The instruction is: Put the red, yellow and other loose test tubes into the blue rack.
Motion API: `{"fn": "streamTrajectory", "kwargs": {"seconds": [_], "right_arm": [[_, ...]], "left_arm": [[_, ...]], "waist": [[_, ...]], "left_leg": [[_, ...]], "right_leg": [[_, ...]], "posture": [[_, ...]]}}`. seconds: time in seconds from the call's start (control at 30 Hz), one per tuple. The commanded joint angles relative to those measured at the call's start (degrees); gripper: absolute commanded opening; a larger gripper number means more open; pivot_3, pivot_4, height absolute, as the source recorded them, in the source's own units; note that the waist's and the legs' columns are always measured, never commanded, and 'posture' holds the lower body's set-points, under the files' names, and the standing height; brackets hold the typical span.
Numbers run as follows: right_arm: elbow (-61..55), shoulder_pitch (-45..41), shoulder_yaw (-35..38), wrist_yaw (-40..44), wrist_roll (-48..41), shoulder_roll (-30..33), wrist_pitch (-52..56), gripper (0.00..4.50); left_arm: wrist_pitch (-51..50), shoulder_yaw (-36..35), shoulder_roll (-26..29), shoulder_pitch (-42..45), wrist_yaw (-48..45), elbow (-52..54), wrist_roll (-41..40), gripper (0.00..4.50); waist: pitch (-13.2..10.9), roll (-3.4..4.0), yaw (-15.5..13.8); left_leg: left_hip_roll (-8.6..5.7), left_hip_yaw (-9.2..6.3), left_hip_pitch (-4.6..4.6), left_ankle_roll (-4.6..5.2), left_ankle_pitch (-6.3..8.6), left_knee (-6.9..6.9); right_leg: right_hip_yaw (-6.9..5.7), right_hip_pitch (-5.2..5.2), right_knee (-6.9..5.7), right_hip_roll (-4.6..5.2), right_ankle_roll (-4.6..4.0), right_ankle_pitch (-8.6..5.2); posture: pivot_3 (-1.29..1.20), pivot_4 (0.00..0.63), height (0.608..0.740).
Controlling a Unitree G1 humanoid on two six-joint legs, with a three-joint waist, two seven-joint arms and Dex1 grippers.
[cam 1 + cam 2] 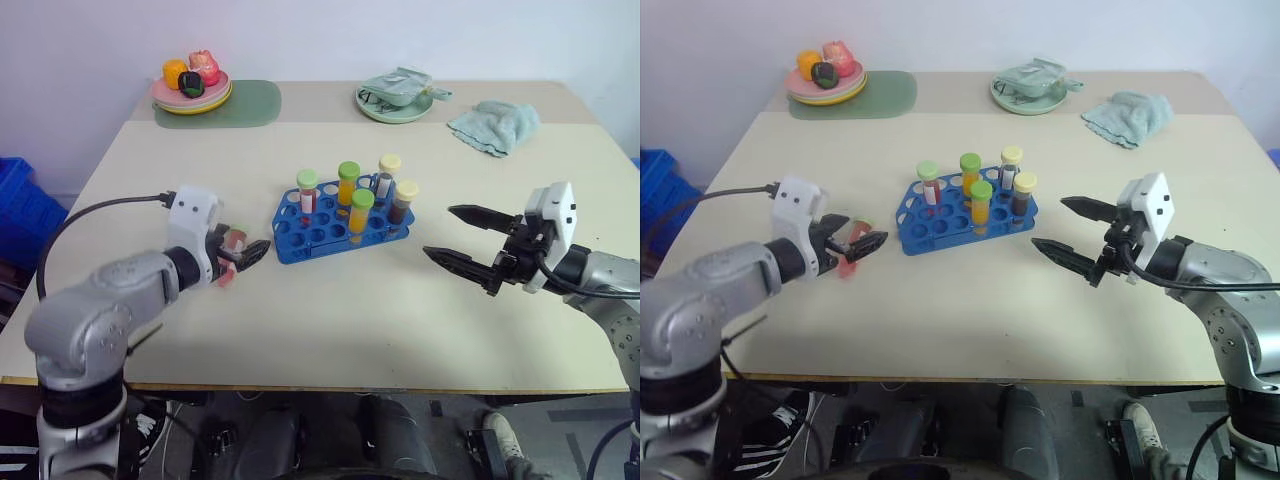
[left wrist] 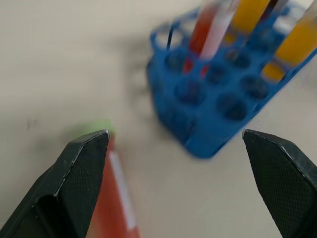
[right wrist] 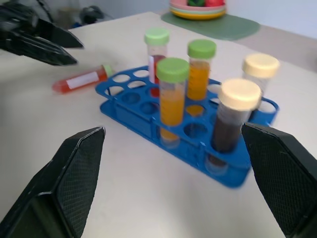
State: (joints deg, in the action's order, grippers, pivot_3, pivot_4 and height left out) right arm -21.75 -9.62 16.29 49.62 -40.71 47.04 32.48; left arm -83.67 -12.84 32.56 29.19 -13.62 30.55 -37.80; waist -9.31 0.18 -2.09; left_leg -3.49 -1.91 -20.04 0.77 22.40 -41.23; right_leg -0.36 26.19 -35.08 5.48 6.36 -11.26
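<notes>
The rack (image 1: 335, 222) stood mid-table holding five tubes; one loose tube (image 3: 81, 80) lay at its nine o'clock.

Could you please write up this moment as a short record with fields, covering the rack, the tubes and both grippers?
rack: blue rack near the table's middle
tubes in rack: five upright; three green-capped, two cream-capped
loose tube: one red tube with a green cap, lying flat on the table left of the rack
left gripper: open, empty, fingers either side of the view toward the loose tube and rack
right gripper: open, empty, right of the rack
remaining: red tube not yet racked
</notes>
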Motion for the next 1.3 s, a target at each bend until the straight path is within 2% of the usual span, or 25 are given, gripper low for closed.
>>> {"fn": "streamTrajectory", "kwargs": {"seconds": [0.03,0.23,0.37,0.5,0.63,0.8,0.93,1.07,1.3], "right_arm": [[0.3,-0.8,0.9,0.8,0.4,0.1,-1.5,4.50],[-0.2,0.1,1.0,0.9,0.5,-0.2,-1.7,4.50],[-0.1,0.4,1.2,1.0,0.6,-0.2,-1.8,4.50],[0.0,0.2,1.0,1.2,0.6,-0.2,-1.8,4.50],[0.2,-0.2,0.9,1.4,0.7,-0.2,-1.7,4.50],[0.4,-0.4,0.8,1.6,0.9,-0.2,-1.7,4.50],[0.1,-0.1,1.1,1.5,0.9,-0.3,-1.6,4.50],[-0.7,1.0,1.6,1.1,0.8,-0.5,-1.6,4.50],[-0.6,0.8,1.4,0.7,1.0,-0.7,-1.8,4.50]], "left_arm": [[-7.2,-0.3,2.6,6.2,0.7,-3.7,-0.2,4.40],[-8.8,5.9,12.1,12.3,1.5,-18.1,-9.1,4.40],[-8.8,14.2,19.0,17.6,0.7,-30.4,-21.4,4.40],[-8.8,21.9,18.2,28.5,2.1,-42.9,-22.2,4.40],[-8.8,30.8,19.3,33.6,-2.0,-46.2,-20.0,4.40],[-8.8,38.4,19.9,37.4,-7.3,-49.3,-17.9,4.40],[-8.8,41.9,19.0,39.9,-9.5,-53.6,-13.6,4.40],[-8.8,42.4,18.7,40.7,-11.2,-54.9,-10.5,4.40],[-8.8,43.1,18.0,39.1,-11.4,-56.9,-10.6,4.40]], "waist": [[0.0,0.00,0.2],[0.0,0.00,1.5],[0.0,0.01,1.6],[0.0,-0.03,1.1],[0.0,-0.01,1.7],[0.0,-0.01,2.7],[0.0,-0.01,2.7],[0.0,-0.01,2.7],[0.0,-0.01,2.7]], "left_leg": [[0.01,0.00,0.00,0.00,0.00,0.05],[0.03,-0.02,0.00,-0.10,-0.05,0.18],[0.03,-0.02,0.00,-0.14,-0.06,0.20],[-0.04,-0.10,-0.09,-0.14,-0.06,0.06],[-0.09,-0.09,-0.07,-0.14,-0.06,0.15],[-0.04,-0.08,-0.11,-0.15,-0.07,0.20],[-0.05,-0.07,-0.11,-0.15,-0.07,0.19],[-0.06,-0.07,-0.13,-0.15,-0.07,0.19],[-0.04,-0.09,-0.17,-0.14,-0.07,0.14]], "right_leg": [[0.00,0.02,0.00,0.00,0.00,0.00],[0.00,0.16,0.00,0.00,0.00,0.00],[0.00,0.20,-0.01,0.01,0.00,0.00],[-0.03,0.15,-0.01,0.06,-0.01,0.00],[-0.04,0.18,-0.03,0.05,0.00,0.00],[-0.04,0.25,-0.02,0.00,0.00,0.00],[-0.04,0.24,-0.02,-0.01,0.00,0.00],[-0.03,0.24,-0.03,-0.01,0.00,0.00],[-0.03,0.26,-0.05,0.00,0.00,0.00]], "posture": [[0.00,0.150,0.740],[0.00,0.150,0.740],[0.00,0.150,0.740],[0.00,0.150,0.740],[0.00,0.150,0.740],[0.00,0.150,0.740],[0.00,0.150,0.740],[0.00,0.150,0.740],[0.00,0.150,0.740]]}}
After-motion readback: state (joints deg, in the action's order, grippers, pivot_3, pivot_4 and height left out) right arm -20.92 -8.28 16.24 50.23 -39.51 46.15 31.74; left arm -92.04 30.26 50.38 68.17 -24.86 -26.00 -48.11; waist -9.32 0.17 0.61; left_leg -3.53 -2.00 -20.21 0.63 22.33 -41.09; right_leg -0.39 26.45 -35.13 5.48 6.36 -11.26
